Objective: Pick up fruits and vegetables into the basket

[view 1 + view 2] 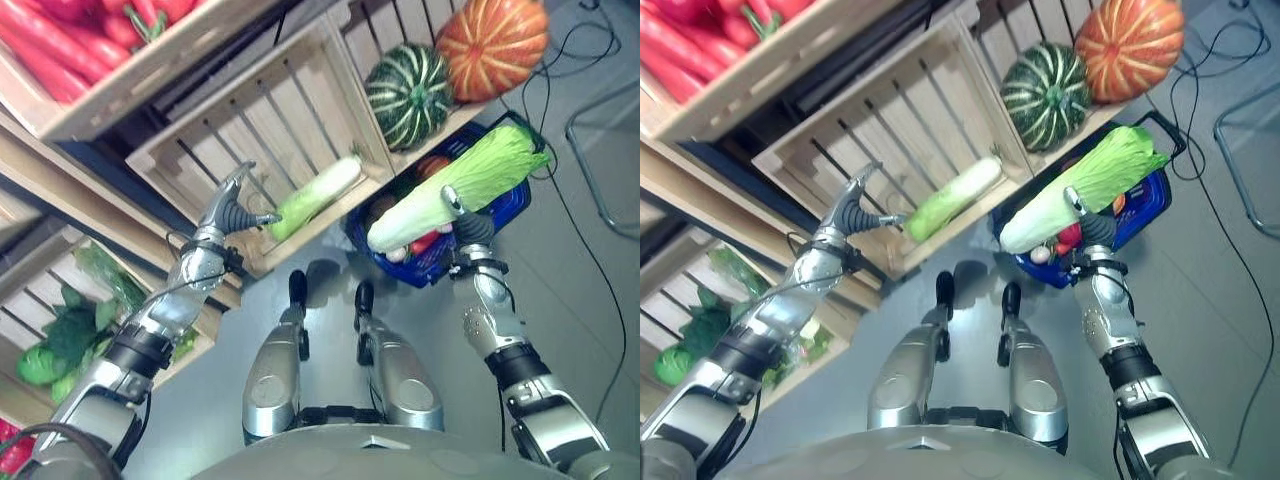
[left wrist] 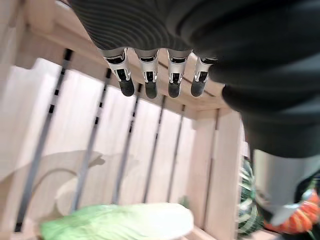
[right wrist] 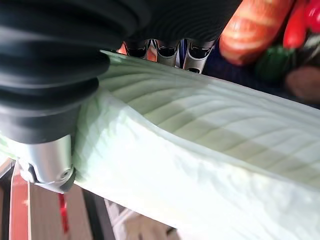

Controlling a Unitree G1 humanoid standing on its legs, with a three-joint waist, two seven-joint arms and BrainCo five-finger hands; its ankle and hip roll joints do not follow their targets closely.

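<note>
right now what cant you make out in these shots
- Blue basket: most of its contents are covered by the long cabbage that the right hand holds, in both eye views.
- Right hand's fingers: in the right wrist view their tips are hidden behind the cabbage.
- Red vegetables in the top crate: cut off by the picture edge.
- Orange pumpkin: its top is cut off by the edge.

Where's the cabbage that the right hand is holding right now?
The napa cabbage is in the right hand, lying across the top of the blue basket on the robot's right, just below the crate with the striped green squash.
</note>
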